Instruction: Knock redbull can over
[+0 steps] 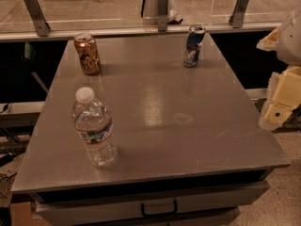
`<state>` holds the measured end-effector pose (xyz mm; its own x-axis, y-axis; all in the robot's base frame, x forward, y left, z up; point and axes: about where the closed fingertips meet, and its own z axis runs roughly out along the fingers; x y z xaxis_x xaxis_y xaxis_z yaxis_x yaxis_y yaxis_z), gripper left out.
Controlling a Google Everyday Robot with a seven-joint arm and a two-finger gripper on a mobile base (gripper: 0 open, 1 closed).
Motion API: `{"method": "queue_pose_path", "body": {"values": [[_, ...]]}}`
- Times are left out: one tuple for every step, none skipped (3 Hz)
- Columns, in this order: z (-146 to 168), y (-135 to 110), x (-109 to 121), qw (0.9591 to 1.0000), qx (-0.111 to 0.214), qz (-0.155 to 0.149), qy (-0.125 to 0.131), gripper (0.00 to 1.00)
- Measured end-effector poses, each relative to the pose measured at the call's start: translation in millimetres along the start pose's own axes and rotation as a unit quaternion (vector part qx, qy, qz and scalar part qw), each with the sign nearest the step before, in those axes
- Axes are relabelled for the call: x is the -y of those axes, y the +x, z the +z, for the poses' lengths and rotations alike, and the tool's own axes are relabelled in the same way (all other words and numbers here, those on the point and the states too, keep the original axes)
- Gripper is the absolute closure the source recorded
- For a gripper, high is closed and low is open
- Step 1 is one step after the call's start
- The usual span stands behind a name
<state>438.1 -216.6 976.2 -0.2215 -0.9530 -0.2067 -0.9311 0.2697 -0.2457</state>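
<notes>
The redbull can (193, 46) is slim, dented, blue and silver with a silver top. It stands upright at the far right of the grey table (160, 117). My gripper (281, 101) is a pale yellow-white shape at the right edge of the view, off the table's right side, well to the right of and nearer than the can. It touches nothing.
A stouter copper-orange can (87, 53) stands upright at the far left. A clear water bottle (94, 127) with a white cap stands near the front left. A glass railing with metal posts (163, 8) runs behind the table. A drawer handle (159, 207) shows below the front edge.
</notes>
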Motion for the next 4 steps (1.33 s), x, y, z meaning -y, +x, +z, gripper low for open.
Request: {"method": "queue_pose_path", "body": {"values": [[0.0, 0.0, 0.0, 1.0, 0.0, 0.0, 0.0, 0.0], [2.9, -2.6, 11.8, 0.9999, 0.015, 0.001, 0.007, 0.0], [16.8, -6.7, 55.0, 0.998, 0.058, -0.003, 0.025, 0.0], [40.2, -11.0, 116.6, 0.9914, 0.125, 0.004, 0.041, 0.0]]}}
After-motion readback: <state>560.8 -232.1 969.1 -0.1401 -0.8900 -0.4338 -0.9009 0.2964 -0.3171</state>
